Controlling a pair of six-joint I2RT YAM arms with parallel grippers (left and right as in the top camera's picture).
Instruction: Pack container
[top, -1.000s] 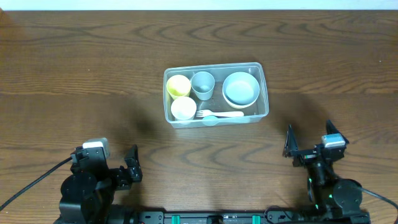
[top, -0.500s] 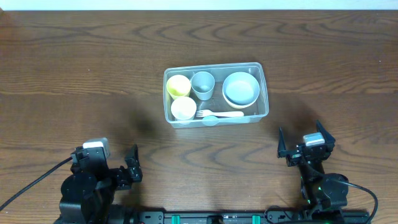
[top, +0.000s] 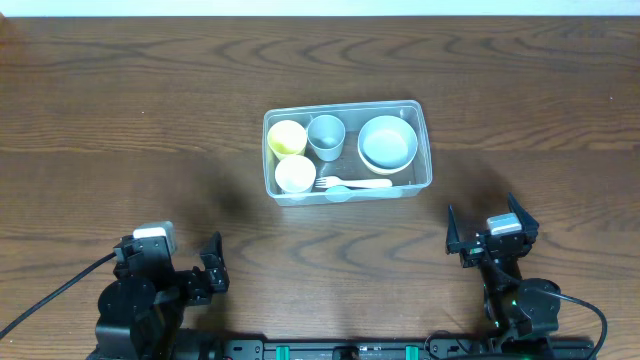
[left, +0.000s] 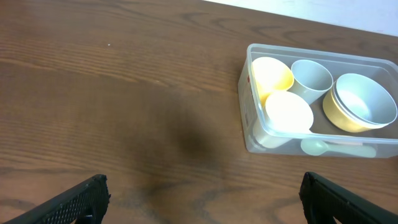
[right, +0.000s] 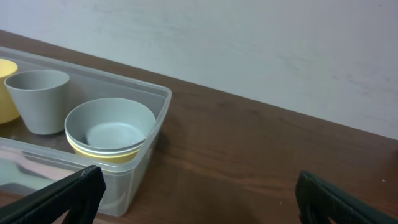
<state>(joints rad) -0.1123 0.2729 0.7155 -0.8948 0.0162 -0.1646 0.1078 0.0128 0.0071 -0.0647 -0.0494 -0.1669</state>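
Dark wood-grain table (top: 120, 120) fills the overhead view. The container (top: 346, 104) sits upright a little past the middle, well apart from both arms. Inside it, a yellow cup (top: 287, 137), a grey cup (top: 326, 135) and a white cup (top: 295, 173) crowd the left end. A grey-blue bowl (top: 387, 142) takes the right end and a white fork (top: 352, 183) lies along the near wall. The left gripper (top: 213, 266) and right gripper (top: 485, 224) are held well above the table at the near edge. Bare wood lies on every side of the container, so an approach from either end looks free.

From the left wrist camera the jaws stand wide apart at the bottom corners, with nothing between them. The container lies ahead and to the right. Its thin clear walls probably flex under a squeeze and look slick. The load is light plastic ware that could slide or rattle if the container is tipped. The rim at a short end seems the firmest place to hold.

The right wrist camera shows its jaws likewise spread and empty. The container's rounded corner is ahead to the left, and the grey-blue bowl is nested in a yellow bowl (right: 106, 155) just inside that wall. A pale wall (right: 249, 43) rises behind the table's far edge, which likely limits any push away.
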